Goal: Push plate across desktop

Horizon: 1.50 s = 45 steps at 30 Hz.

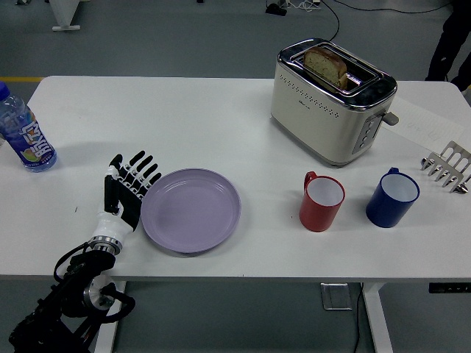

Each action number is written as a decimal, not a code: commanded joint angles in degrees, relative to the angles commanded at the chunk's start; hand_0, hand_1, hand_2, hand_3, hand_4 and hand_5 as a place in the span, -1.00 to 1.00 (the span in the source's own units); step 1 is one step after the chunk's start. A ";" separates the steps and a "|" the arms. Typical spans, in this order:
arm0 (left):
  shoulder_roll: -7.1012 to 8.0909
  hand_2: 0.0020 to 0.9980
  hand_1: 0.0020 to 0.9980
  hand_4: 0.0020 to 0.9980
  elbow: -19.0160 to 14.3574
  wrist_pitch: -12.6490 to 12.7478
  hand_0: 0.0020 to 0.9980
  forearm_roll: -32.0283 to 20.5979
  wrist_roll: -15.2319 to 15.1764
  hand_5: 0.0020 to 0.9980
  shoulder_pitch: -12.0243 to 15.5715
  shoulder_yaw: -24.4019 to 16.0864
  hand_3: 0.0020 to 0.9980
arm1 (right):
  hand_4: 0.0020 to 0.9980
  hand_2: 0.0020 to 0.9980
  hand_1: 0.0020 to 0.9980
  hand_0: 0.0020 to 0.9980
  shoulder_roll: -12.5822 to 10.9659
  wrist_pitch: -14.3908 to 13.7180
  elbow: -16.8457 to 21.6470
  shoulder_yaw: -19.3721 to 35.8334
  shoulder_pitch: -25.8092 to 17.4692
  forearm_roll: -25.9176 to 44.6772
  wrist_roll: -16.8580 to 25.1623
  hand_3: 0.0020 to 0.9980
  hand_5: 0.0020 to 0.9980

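A lilac plate lies flat on the white table, left of centre and near the front edge. My left hand stands upright against the plate's left rim, fingers straight and spread, holding nothing. Its black arm comes up from the lower left corner. The right arm is out of sight.
A red mug and a blue mug stand to the plate's right. A cream toaster with a bread slice sits behind them. A metal rack is at the right edge, a water bottle at the left. A person's dark leg shows at top right.
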 joint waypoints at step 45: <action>0.00 0.61 0.62 0.15 0.23 -0.49 0.56 -3.58 -0.16 1.00 -1.89 11.15 0.53 | -0.36 0.23 0.05 0.18 0.22 0.07 0.30 0.83 0.35 -2.26 -0.96 0.21 0.11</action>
